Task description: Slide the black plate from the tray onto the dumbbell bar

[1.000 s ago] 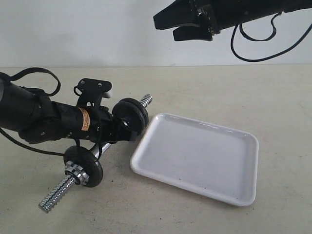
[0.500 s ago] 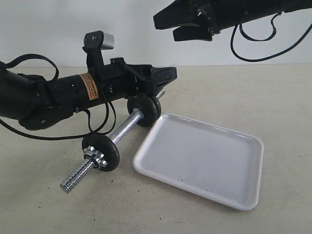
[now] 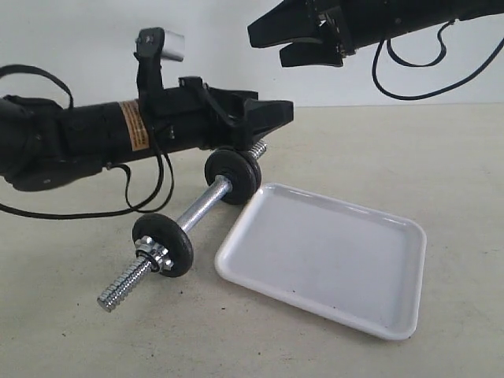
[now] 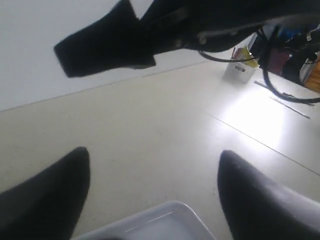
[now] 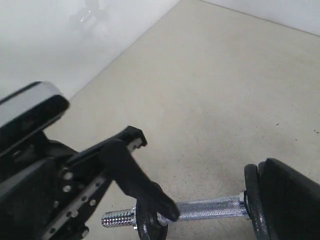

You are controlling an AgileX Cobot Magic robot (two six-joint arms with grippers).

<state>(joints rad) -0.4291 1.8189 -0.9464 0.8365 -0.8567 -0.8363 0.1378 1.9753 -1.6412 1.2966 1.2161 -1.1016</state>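
Your left fingers (image 3: 272, 114) are spread and grasp nothing. The black plate (image 3: 234, 175) sits just below their tips, upright and threaded on the far end of the dumbbell bar (image 3: 201, 206), close beside the tray (image 3: 236, 260) corner. The tray shows no disc, so the slide-on looks done. The bar lies on the bench (image 3: 441, 157). Its long axis runs back from under the left fingertips, skewed off that arm's line, to a second disc (image 3: 165, 244) near the other threaded end. Your right fingers (image 3: 299, 43) are also parted and hold nothing, high above and well apart from the plate. The left arm is much the nearer. Any nudge of the plate should follow the bar's axis, so lift clear rather than sweep sideways.
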